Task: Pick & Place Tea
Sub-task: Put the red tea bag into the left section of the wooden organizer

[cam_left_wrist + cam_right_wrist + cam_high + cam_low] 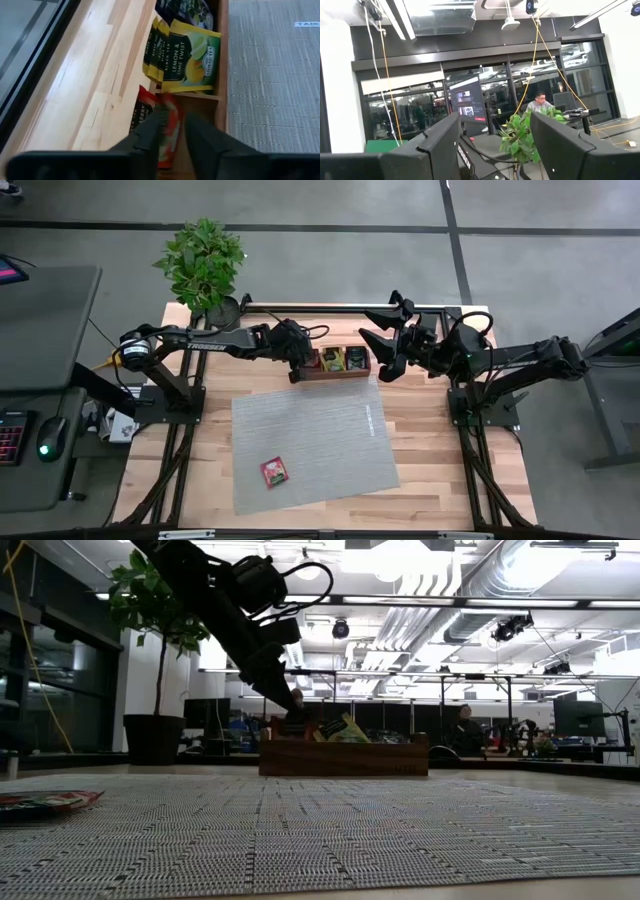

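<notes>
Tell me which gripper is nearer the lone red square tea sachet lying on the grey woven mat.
Left. The left gripper is down in the wooden tray's end compartment, beyond the mat's far edge from the sachet; the right gripper hangs beside the tray's other end.

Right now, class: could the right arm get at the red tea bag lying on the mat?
Probably yes: the red tea bag lies alone on the grey mat, nothing over it, and the right gripper is open, though raised beside the wooden tray.
</notes>
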Controlling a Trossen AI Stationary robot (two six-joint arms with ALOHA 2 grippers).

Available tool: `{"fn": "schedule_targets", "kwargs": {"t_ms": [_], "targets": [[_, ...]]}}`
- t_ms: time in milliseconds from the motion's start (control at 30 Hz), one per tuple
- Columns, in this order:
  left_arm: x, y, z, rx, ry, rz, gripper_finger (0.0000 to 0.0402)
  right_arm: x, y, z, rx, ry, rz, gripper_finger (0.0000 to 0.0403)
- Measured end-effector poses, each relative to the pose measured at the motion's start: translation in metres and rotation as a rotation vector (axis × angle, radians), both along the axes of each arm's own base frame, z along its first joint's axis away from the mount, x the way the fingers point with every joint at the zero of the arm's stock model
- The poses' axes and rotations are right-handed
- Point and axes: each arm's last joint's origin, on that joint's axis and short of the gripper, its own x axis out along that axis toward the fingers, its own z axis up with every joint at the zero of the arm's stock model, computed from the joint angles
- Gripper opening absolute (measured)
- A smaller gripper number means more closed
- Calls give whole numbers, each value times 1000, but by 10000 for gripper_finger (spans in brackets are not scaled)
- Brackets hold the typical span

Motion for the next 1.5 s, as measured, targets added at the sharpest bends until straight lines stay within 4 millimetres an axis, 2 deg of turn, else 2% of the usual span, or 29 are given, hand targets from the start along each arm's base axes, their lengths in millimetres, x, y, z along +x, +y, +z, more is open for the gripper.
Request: {"fn": "schedule_targets", "kwargs": {"t_ms": [133,233,433,567,800,1000,1167,1300,1500], "targets": [[0,0,1,4,-10,-4,135,2,0,-3,34,27,17,236],[-7,2,14,22,-32,-7,161,4,0,-9,78,74,40,237],[-28,-5,41,67,-44,13,169,8,3,-22,153,190,110,236],[-44,-22,57,91,-15,0,169,10,10,-27,166,245,110,236],[-51,-72,61,103,41,-10,169,19,32,-40,135,315,125,236],[-58,-126,56,85,53,59,169,42,55,-64,122,421,234,236],[-79,-171,51,39,54,153,169,66,74,-69,71,499,313,236],[-99,-206,48,-30,0,204,169,91,85,-76,33,619,442,236],[-123,-246,30,-101,-25,308,169,126,97,-109,20,848,517,236]]}}
